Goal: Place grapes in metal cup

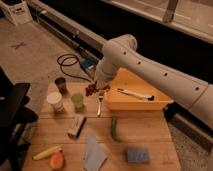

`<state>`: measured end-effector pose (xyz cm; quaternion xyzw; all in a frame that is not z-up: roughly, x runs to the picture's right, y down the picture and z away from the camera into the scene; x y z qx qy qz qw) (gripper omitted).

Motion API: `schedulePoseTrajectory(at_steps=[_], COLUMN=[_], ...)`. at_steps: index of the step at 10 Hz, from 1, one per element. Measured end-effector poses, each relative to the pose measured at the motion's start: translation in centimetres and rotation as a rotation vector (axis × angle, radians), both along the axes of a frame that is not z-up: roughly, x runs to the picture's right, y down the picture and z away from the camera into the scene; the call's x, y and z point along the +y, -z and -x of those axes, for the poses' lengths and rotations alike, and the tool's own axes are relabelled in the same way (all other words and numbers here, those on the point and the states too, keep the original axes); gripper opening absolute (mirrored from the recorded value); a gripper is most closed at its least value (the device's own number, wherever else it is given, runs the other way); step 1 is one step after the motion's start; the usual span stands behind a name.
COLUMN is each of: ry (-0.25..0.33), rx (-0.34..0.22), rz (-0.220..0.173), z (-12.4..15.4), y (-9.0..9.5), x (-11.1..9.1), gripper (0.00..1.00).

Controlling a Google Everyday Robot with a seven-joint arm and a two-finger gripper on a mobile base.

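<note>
At the far left corner of the wooden table we find the metal cup, upright and with nothing showing above its rim. Just near of it stands the white cup, and to that cup's right the green cup. Right of the green cup and a little farther back hang the grapes, a dark reddish clump clear of the tabletop, pinched in the gripper, which is pressed together on the bunch. The gripper sits at the end of the white arm that reaches in from the right, over the far left corner of the yellow tray. A pale utensil lies on the wood below the grapes, beside the tray. We judge the pick-up done and the carry partway: the bunch is near the metal cup but apart from it, to its right. What is left is to bring the grapes left over the metal cup, lower them into its mouth and let go. The white and green cups stand close by, so the wrong cup is an easy mistake.
</note>
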<state>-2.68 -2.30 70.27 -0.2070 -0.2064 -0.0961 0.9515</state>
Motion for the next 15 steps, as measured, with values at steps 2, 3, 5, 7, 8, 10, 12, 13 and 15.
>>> schedulePoseTrajectory(at_steps=[2, 3, 5, 7, 8, 10, 12, 13, 15], ry=[-0.007, -0.002, 0.005, 0.006, 0.006, 0.015, 0.035, 0.05, 0.068], rx=[0.002, -0.01, -0.043, -0.101, -0.119, -0.178, -0.222, -0.242, -0.259], rz=[-0.02, -0.024, -0.032, -0.046, -0.05, -0.056, -0.068, -0.077, -0.089], z=[0.3, 1.2, 3.4, 6.6, 7.6, 11.0, 14.4, 16.7, 19.6], y=[-0.9, -2.1, -4.0, -5.9, -6.4, -7.7, -8.6, -9.0, -9.2], x=[-0.9, -2.1, -4.1, -6.0, -6.4, -7.2, -7.2, -6.9, -6.3], gripper=[0.0, 0.0, 0.0, 0.0, 0.0, 0.0, 0.0, 0.0, 0.0])
